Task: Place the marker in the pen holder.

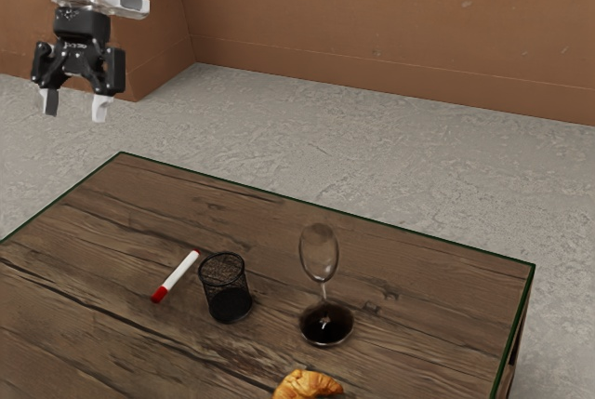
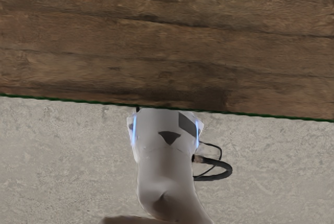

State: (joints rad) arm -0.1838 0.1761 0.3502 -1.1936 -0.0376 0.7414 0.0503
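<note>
High at the exterior view's upper left, my gripper (image 1: 75,106) points down with its two fingers spread wide and nothing between them. The white marker with a red end (image 1: 177,275) lies flat on the table, well below the hand and toward the exterior view's right. Beside the marker stands the black mesh pen holder (image 1: 226,287), upright; no pens can be seen in it. A small white piece of something, which I cannot identify, touches the wrist view's upper edge.
A wine glass (image 1: 321,285) stands on the pen holder's other side from the marker. A croissant (image 1: 308,385) lies close to the glass. The wooden table (image 1: 428,311) has a dark green edge. In the wrist view, the arm's white base (image 2: 167,156) is beside the table (image 2: 156,51).
</note>
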